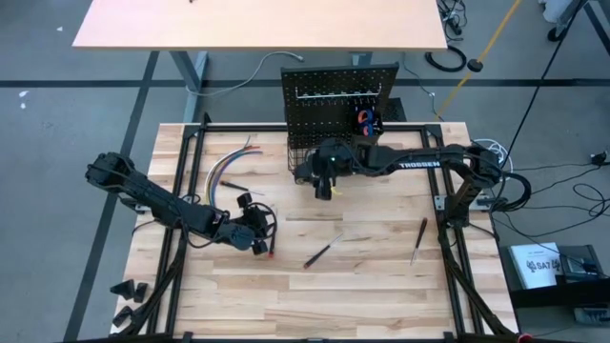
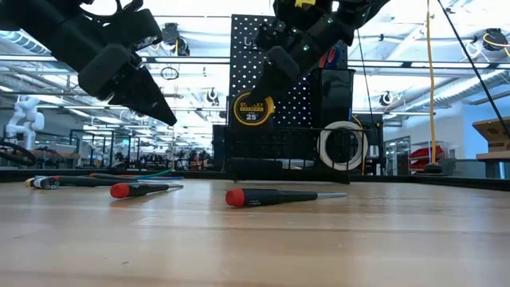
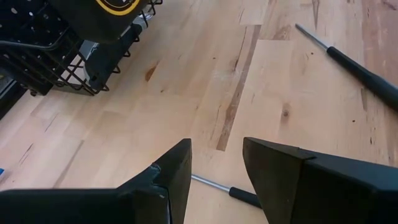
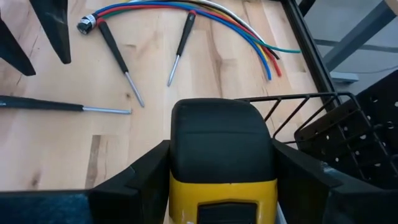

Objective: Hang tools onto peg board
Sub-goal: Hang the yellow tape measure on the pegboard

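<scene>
- Holding the yellow tape measure in my right gripper, I have it clamped between both fingers; its body is yellow under a rounded black top.
- From low across the table its round face shows, yellow with black lettering, hanging above the tabletop in front of the peg board.
- From above, the tape measure is only a small yellow patch under my right gripper, just in front of the black wire basket at the foot of the upright perforated peg board.
- My right wrist view shows the basket rim just beside the tape measure, and the bundle of coloured wires lying past two screwdrivers.
- My left gripper hovers over the table's left part, fingers parted and grasping nothing; a thin screwdriver shaft lies on the wood between them.
- The low view shows red handle ends on the screwdrivers lying on the table, and a white ring by the basket.
- The high view alone shows one screwdriver lying well apart on the right, and something red and blue on the board.
</scene>
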You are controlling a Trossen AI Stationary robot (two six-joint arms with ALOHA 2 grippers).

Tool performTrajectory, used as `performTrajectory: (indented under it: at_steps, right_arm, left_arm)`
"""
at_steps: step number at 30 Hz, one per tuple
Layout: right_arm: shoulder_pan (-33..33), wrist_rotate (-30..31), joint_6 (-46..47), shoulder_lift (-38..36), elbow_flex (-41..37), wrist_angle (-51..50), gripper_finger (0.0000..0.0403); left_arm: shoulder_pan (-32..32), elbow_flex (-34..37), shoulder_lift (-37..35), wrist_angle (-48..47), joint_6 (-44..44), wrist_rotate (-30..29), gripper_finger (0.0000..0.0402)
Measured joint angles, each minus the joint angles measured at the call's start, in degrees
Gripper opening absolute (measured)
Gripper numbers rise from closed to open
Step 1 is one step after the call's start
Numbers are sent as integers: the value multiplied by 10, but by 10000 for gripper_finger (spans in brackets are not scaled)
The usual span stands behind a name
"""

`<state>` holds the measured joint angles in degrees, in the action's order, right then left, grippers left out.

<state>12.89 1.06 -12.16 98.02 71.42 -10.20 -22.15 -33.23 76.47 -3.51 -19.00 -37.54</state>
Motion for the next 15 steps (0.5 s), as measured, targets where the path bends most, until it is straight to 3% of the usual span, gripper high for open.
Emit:
performTrajectory:
  at_steps: [15]
  right_arm:
    - [5, 6, -3, 57, 3, 1, 222]
  left_arm:
    - [0, 0, 0, 0, 0, 0, 152]
